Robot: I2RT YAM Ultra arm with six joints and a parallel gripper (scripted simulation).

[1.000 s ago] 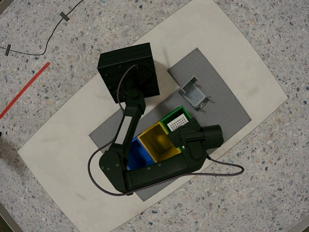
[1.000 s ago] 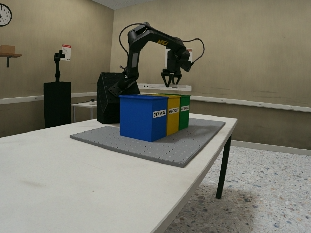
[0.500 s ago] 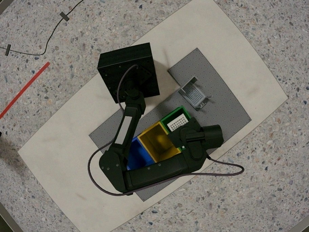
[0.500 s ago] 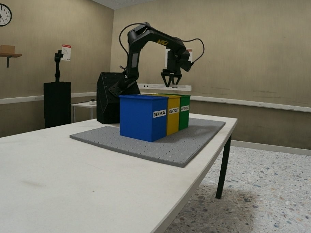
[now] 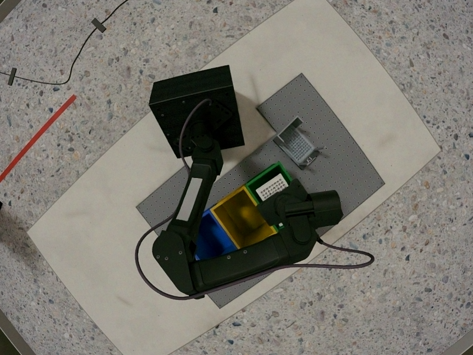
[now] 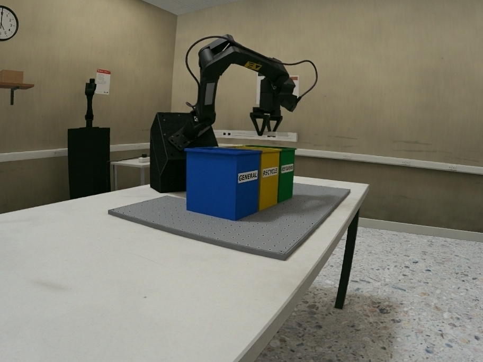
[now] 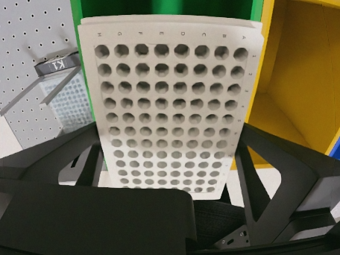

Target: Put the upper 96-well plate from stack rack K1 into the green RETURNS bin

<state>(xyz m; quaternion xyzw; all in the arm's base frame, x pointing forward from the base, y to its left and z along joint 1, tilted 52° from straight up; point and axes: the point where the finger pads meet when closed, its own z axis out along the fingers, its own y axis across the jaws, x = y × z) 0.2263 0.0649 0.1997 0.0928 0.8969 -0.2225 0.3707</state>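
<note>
My gripper: jaws clamped on the long edges of one plate, held level above the green bin.
Plate: far edge overhangs the bin's mouth; its right edge lies over the wall shared with the yellow bin.
Bins, three: blue, yellow, green, upright, touching in a row on the pegboard.
Rack K1, one: close beside the green bin, bare pegboard between. One plate sits in it.
Plates, two in all.
Room: open air between the held plate and the rims below.
</note>
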